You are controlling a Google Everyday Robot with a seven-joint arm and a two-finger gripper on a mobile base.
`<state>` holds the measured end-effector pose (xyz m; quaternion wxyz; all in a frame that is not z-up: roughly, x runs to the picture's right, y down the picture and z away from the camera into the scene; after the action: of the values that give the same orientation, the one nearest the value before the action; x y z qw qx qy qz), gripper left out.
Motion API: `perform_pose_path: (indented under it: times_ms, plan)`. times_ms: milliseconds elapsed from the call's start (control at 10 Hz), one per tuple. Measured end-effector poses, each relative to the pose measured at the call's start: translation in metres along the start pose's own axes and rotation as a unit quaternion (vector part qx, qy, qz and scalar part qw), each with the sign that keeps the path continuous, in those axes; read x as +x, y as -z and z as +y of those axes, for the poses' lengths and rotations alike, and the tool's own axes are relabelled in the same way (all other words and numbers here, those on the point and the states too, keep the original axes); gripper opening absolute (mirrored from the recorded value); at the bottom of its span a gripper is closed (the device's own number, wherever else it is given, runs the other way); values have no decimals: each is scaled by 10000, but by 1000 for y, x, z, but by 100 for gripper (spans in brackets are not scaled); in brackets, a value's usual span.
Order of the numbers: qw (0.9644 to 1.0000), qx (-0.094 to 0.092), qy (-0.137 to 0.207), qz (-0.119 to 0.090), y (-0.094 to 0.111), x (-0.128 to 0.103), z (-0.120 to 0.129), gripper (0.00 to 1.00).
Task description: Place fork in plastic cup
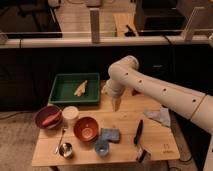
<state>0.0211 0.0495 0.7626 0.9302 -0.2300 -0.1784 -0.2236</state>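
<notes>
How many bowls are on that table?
2: a dark bowl at the left edge, a red bowl nearer the middle. The gripper hangs right of the green tray.

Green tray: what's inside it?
One tan object lies in the green tray; its identity is unclear. The gripper hangs just right of the tray; nothing inside looks covered.

Table with 1 arm above
Gripper hangs over the table, just right of the tray; fork lies front left, beside a small cup.
</notes>
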Motion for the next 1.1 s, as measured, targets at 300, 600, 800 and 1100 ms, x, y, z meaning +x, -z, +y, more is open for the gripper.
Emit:
perform_pose_path:
  times_ms: [300,600,800,1100]
  plan:
    - [9999,35,92,-130,0,2,-1,80]
    - [9992,48,305,-269,-2,-2,-3,80]
    - [9984,37,438,-351,-4,-6,-4,80]
    - [9973,33,587,-438,-4,-12,-6,80]
